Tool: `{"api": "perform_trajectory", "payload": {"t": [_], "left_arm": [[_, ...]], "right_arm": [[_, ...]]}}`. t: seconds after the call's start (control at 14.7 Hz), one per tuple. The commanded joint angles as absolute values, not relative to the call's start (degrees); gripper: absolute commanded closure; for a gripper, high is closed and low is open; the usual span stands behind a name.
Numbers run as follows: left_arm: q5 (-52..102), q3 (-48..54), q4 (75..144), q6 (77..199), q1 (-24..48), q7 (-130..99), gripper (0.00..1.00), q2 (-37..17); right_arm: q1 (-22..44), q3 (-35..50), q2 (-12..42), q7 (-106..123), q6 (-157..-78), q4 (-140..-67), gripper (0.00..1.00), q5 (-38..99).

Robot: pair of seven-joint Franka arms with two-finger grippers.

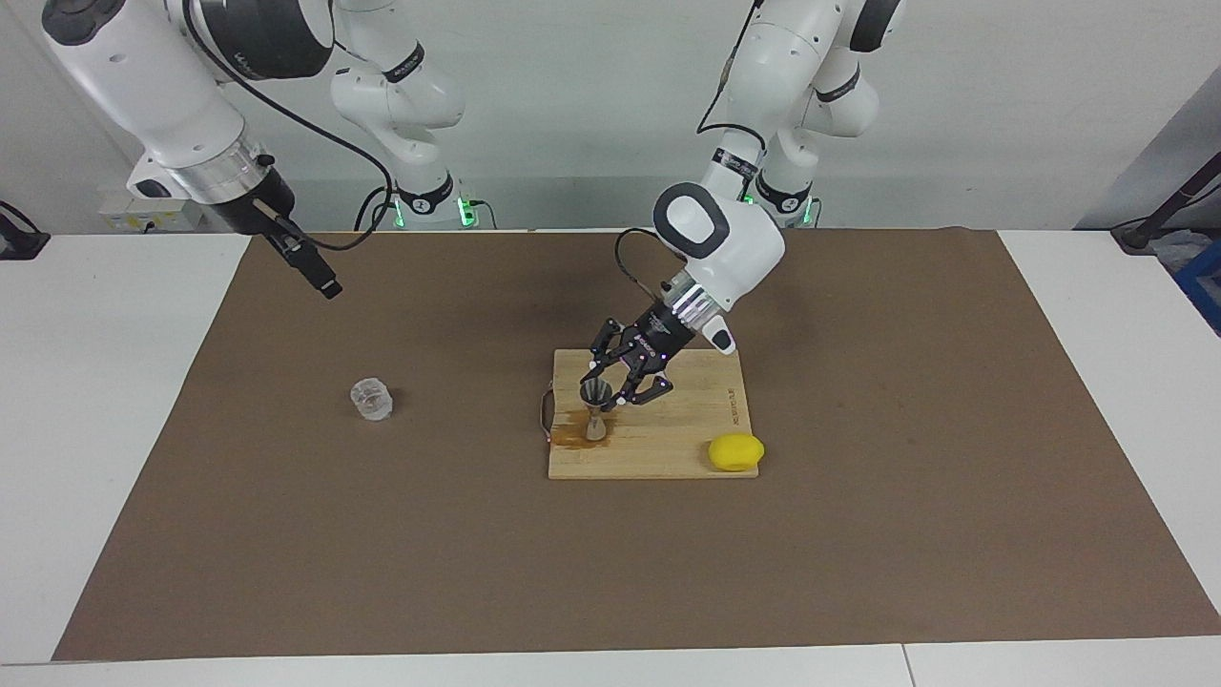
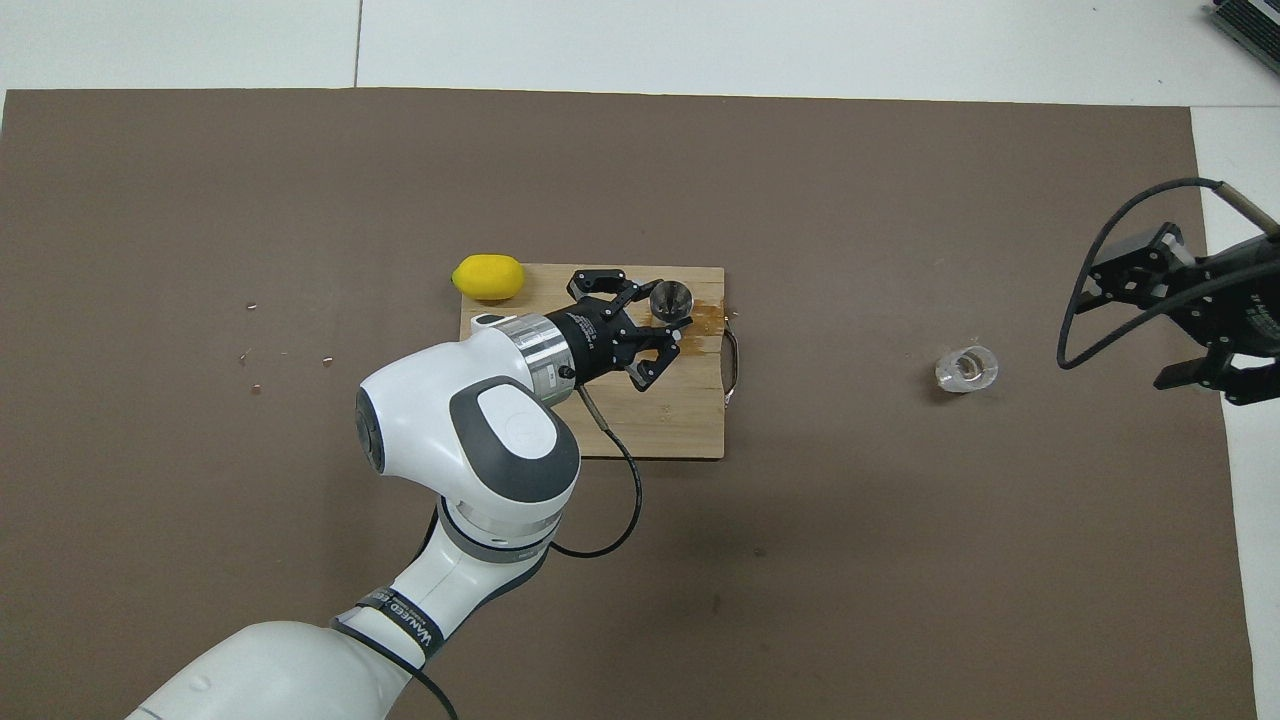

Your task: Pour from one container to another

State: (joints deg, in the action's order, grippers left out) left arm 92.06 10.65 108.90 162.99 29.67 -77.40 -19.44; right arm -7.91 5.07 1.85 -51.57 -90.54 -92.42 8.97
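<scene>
Steel jigger (image 1: pixel 596 410) stands on the wooden board (image 1: pixel 668 448).
Left gripper (image 1: pixel 610 382) grips it; glass cup (image 1: pixel 371 398) at nine o'clock; right gripper (image 1: pixel 329 286): open, raised.

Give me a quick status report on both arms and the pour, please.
Left claw closed around the jigger on the cutting board. Right claw moves, raised. Glass cup upright on the mat, untouched. Brown spill by the jigger.
</scene>
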Motion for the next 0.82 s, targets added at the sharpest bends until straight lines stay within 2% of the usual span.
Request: {"api": "perform_trajectory", "payload": {"t": [0.0,0.14,0.41,0.48,0.61,0.68,0.75], "left_arm": [[93.2,9.8,107.7,164.3,30.9,-76.0,1.00,-20.4],[93.2,9.8,107.8,165.1,31.0,-76.0,1.00,-20.5],[93.3,9.8,107.8,165.3,31.6,-74.2,1.00,-20.6],[93.3,9.8,107.8,165.3,31.6,-73.9,0.87,-20.5],[93.1,9.8,107.8,165.4,31.6,-73.9,0.54,-20.5],[93.1,9.8,107.8,165.4,31.6,-73.9,0.13,-20.5],[93.1,9.8,107.8,165.5,31.6,-73.9,0.00,-20.5]], "right_arm": [[-11.2,5.4,3.0,-57.6,-94.8,-95.2,0.06,12.7],[-12.0,5.4,3.9,-61.8,-96.5,-97.2,0.05,14.4],[-16.5,5.4,10.3,-64.6,-99.4,-97.1,0.05,20.1],[-16.9,5.4,11.7,-65.4,-100.1,-97.2,0.05,20.2],[-17.7,5.4,13.5,-67.9,-102.1,-98.1,0.05,21.8],[-18.1,5.4,13.5,-69.2,-104.3,-100.0,0.04,23.5],[-18.3,5.4,13.4,-69.8,-106.9,-102.2,0.04,25.1]]}}
